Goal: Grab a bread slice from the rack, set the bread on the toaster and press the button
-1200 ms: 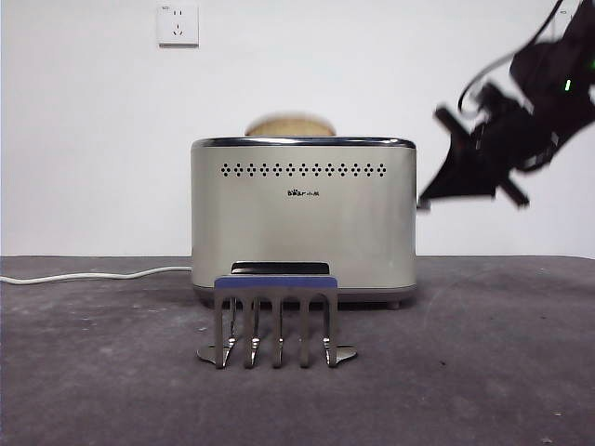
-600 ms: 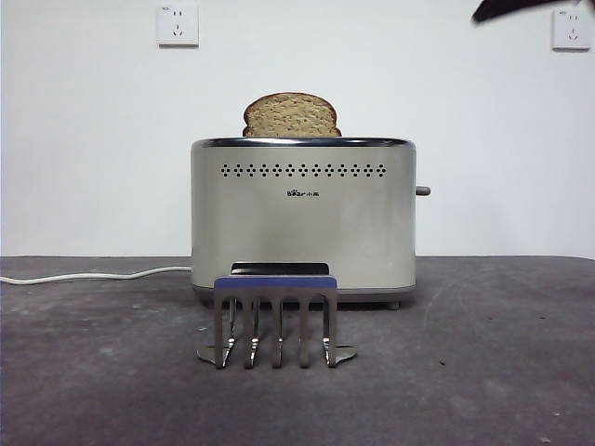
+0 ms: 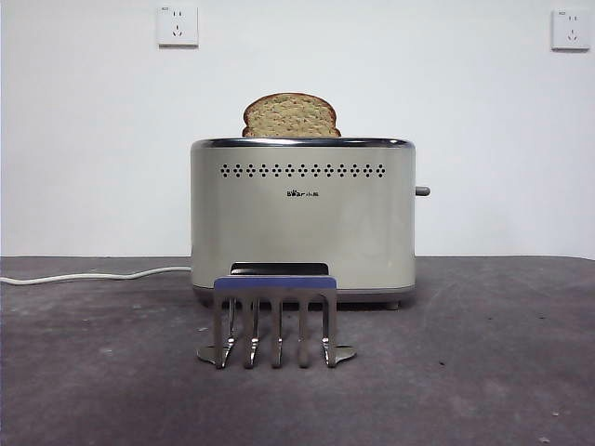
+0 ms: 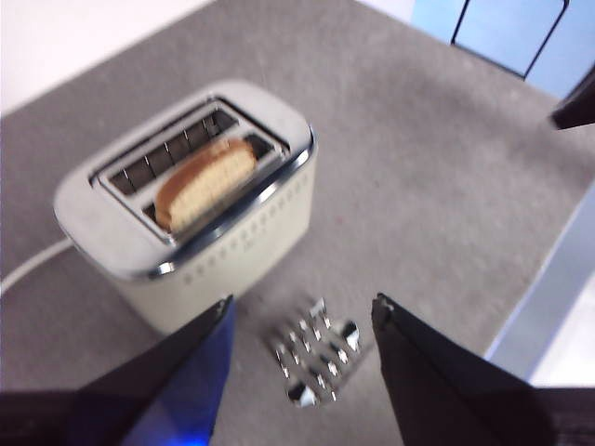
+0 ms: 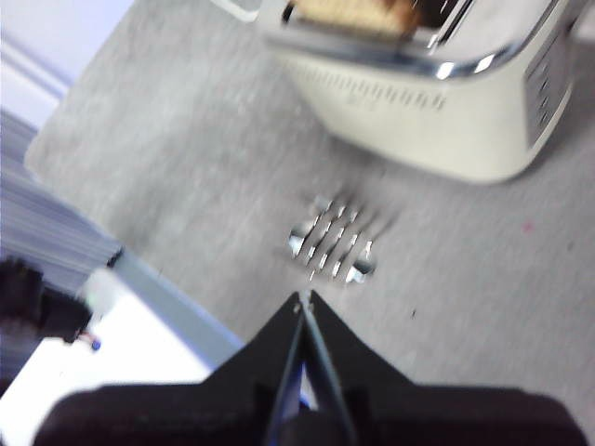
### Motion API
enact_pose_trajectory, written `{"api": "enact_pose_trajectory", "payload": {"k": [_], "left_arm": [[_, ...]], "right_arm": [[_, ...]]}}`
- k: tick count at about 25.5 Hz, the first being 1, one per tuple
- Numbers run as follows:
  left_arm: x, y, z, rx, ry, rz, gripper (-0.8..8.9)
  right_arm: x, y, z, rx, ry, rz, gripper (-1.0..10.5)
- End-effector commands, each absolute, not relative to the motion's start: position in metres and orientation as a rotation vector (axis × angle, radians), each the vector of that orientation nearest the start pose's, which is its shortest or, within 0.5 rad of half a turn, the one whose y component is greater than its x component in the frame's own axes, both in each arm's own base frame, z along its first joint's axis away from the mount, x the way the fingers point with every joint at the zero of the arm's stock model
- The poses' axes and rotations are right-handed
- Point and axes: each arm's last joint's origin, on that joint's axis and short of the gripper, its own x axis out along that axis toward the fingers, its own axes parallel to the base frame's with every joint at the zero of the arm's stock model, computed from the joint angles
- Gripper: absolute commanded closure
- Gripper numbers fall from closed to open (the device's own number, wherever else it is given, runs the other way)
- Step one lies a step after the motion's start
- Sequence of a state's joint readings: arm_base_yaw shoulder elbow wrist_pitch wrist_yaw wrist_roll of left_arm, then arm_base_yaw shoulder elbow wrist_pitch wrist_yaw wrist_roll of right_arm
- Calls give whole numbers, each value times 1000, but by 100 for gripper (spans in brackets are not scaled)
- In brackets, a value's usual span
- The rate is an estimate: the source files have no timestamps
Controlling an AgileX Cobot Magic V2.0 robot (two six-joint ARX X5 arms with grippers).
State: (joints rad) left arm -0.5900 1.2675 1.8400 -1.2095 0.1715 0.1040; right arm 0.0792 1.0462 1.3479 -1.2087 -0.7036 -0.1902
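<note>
The slice of bread [image 3: 291,116] stands upright in a slot of the cream toaster [image 3: 303,223], its domed top above the chrome rim; the left wrist view shows the bread [image 4: 204,183] in the toaster [image 4: 186,214] from above. The small grey button [image 3: 422,190] sticks out of the toaster's right side. The metal rack [image 3: 276,321] stands empty in front of the toaster. My left gripper [image 4: 302,321] hangs open high above the rack [image 4: 314,351]. My right gripper [image 5: 303,299] is shut on nothing, high above the rack [image 5: 333,239]. Neither arm shows in the front view.
A white cable [image 3: 93,275] runs from the toaster off to the left along the table. Two wall sockets [image 3: 178,25] sit on the white wall behind. The table's edge [image 5: 177,297] shows in the right wrist view.
The arm at the toaster's right side has pulled up and out of the front view. The bread has risen from low in the slot to well above the rim.
</note>
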Motion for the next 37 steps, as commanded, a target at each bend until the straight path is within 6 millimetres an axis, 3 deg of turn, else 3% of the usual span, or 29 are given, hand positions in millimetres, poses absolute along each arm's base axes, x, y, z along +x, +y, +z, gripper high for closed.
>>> {"api": "enact_pose_trajectory", "payload": {"k": [1,5,9,33,37], "left_arm": [[154,-110,477,229,645,-798,566],[152,-110,475,221,684,-835,581],[151,-110,474,223,697,-835,834],[152,-109,474,226,693,-820,816],[152,-104,480,320,595,-770,817]], "right_arm": [[148,31,391,78,798,826,958],[140,30,394,69,771,827,958],[139,30,395,70,771,826,957],[140,30,394,68,772,821,946],[140,30,394,68,772,820,946]]}}
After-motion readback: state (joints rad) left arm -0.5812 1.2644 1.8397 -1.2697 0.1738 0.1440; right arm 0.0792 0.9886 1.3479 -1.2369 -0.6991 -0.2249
